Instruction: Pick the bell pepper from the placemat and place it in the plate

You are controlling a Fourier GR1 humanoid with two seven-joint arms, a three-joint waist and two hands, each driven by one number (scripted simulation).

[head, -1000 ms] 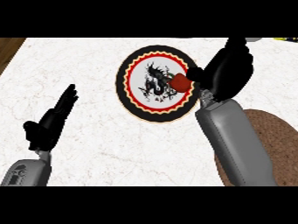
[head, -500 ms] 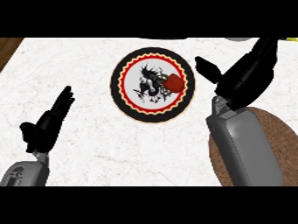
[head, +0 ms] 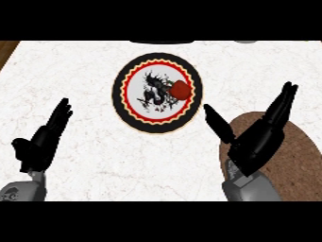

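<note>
Head view: the right hand [head: 257, 142] sits in the lower right of the frame with fingers straight and spread and the thumb held out to its left. It holds nothing and, as far as this steep angle lets me judge, touches nothing. It hangs over the left part of the round brown placemat [head: 302, 156], which reaches toward the lower right corner. The left hand [head: 43, 139] rests open at the lower left, fingers up, apart from everything on the white counter [head: 65, 75].

The red bell pepper [head: 181, 89] lies on the plate [head: 125, 101], right of the plate's dark middle pattern and inside the red and black rim. The plate stands in the upper middle of the frame, well apart from the left hand but close to the right thumb's tip, and just left of the placemat.

Judging from this, the placing step looks done: the pepper is off the placemat and in the plate, and the hand that would have carried it is empty. What remains seems only to bring the right hand clear and to rest, keeping it away from the plate's rim so nothing gets nudged.
</note>
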